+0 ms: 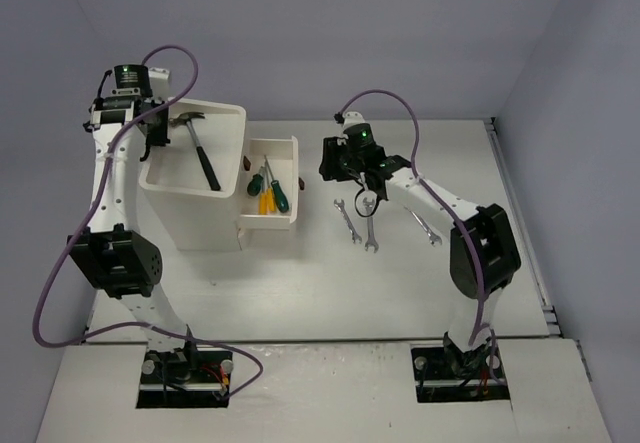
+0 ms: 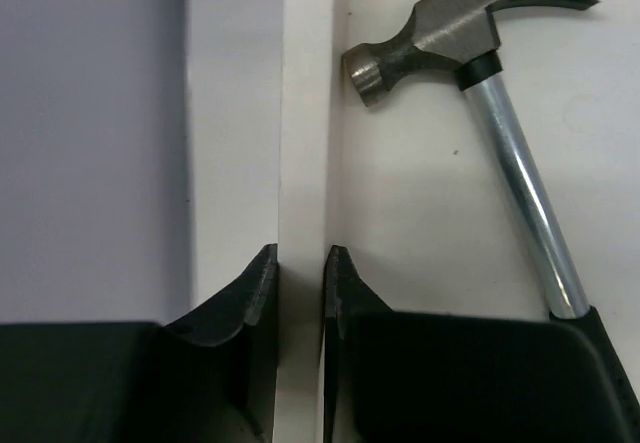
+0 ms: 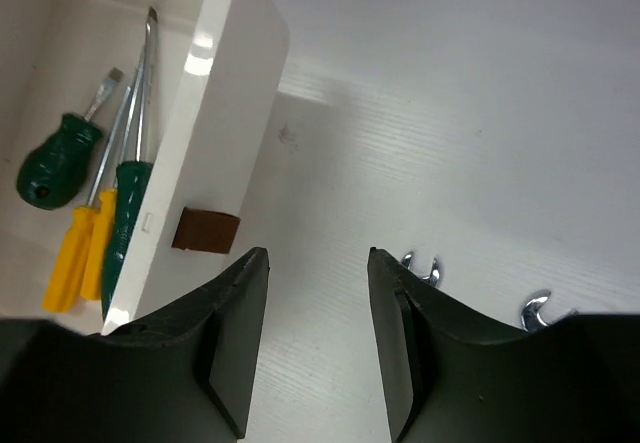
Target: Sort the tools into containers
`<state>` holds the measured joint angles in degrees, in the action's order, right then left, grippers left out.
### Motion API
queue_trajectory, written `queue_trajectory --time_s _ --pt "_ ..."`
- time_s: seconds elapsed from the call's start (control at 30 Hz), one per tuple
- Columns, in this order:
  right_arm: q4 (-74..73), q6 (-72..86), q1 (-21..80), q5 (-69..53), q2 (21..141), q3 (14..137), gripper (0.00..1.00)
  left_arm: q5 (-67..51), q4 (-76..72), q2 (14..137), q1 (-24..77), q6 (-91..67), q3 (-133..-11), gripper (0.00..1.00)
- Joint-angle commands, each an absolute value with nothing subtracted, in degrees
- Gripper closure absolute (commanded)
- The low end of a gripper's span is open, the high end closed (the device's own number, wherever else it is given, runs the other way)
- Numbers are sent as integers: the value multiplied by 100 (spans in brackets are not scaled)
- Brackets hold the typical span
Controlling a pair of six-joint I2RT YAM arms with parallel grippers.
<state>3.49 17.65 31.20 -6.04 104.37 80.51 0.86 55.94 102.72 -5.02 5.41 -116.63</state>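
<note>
Hammer (image 1: 203, 158), steel-headed and black-handled, flat in the shallow top tray (image 1: 225, 108) of the tall white plastic cabinet (image 1: 200, 223). Left gripper (image 2: 300, 283) clamped on that tray's left rim, one finger on each side. Green- and yellow-handled screwdrivers (image 1: 266, 195) side by side in the pulled-out white drawer (image 1: 268, 221) with dark-red handle (image 3: 206, 231). Right gripper (image 3: 318, 263) partly open above the white table (image 1: 300, 283) just beside the drawer. Small silver wrenches (image 1: 371, 233) loose on the table near that gripper.
</note>
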Motion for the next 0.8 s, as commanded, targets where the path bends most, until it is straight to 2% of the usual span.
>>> queue_trajectory --time_s 0.0,0.77 --pt "562 1705 3240 -832 10849 8466 60 370 5388 10204 -536 564 -11769 100" --pt "557 1747 4384 -1444 12310 10672 62 -194 5170 10379 -536 457 -11279 100"
